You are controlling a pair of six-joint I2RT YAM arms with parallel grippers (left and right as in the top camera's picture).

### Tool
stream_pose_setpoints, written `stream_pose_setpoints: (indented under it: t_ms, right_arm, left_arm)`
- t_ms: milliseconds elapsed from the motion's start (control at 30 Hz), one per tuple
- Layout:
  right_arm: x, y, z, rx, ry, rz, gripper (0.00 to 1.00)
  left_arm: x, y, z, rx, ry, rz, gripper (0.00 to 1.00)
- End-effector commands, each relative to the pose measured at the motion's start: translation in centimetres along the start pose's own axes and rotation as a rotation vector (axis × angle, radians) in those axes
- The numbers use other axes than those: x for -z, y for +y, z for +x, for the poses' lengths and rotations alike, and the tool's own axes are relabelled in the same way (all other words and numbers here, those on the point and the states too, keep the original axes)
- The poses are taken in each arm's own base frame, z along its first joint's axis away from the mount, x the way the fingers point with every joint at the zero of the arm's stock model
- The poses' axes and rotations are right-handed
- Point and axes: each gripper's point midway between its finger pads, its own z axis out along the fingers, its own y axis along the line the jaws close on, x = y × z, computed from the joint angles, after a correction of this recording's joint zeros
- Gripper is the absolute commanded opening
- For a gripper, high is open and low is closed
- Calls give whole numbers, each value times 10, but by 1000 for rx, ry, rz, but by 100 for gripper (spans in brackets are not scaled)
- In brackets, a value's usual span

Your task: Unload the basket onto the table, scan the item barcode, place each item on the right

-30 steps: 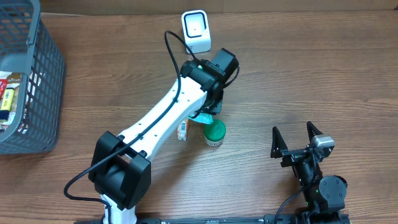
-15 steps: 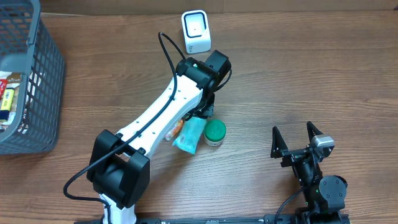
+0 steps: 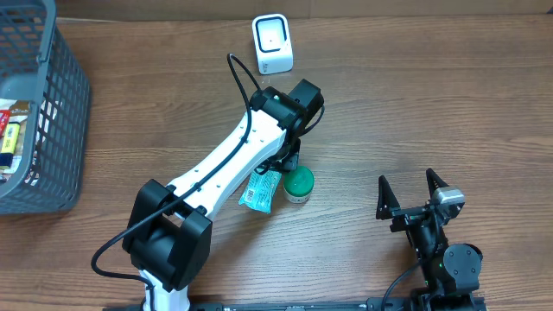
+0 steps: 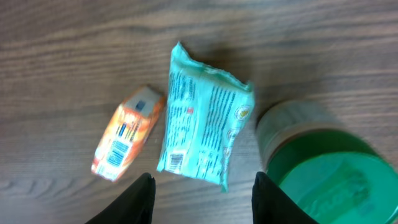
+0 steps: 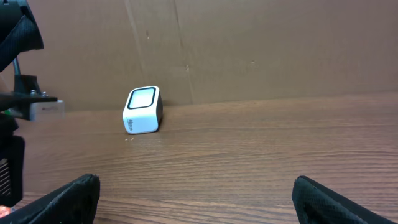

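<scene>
Picking up looks to be the step in hand. The teal packet (image 4: 202, 127) lies flat near the middle of the worktop (image 3: 432, 104), between a green-lidded jar (image 4: 323, 174) and an orange packet (image 4: 124, 140). The left hand (image 4: 203, 177) hangs over one end of it, partly spread and gripping nothing. Next it likely needs to drop, close on the packet and carry it to the scanner (image 3: 272, 43) by the far edge. The right hand (image 3: 413, 192) rests wide open near the front edge.

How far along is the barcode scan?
Done: nothing confirmed; the teal packet lies on the table, not at the scanner. In hand: nothing; the left end effector hovers open above it, the right end effector sits open. Remaining: grasp it, present its barcode to the scanner.
</scene>
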Motion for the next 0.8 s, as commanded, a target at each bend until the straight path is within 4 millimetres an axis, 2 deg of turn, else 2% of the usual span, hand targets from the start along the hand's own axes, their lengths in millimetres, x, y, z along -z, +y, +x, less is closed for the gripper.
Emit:
stream_pose_setpoints:
  t_ms: [0,100,267,367,467,633,700,767]
  right_arm:
    - [0,-1,2,-3,-4,2,100]
    - [0,-1,2,-3,-4,2,100]
    - [0,-1,2,-3,-4,2,100]
    - [0,-1,2,-3,-4,2,100]
    - [0,-1,2,-3,-4,2,100]
    - [0,-1,2,-3,-4,2,100]
    - [0,-1,2,-3,-4,2,100]
    - [0,-1,2,-3,-4,2,100]
  left_arm:
    - [-7,0,10,21,40,-14,39]
    - [-19,-2,19,26,82,-11,39]
    - [-39,-25,45,10,191,115,39]
    - [-45,-44,52,-17,214,206,39]
    - [-46,-61,48,-32,184,266,39]
    - [-37,-102,35,-73,106,413,39]
    - [-36,-109,30,-85,72,429,39]
    - [-34,-106,24,-82,50,410,38]
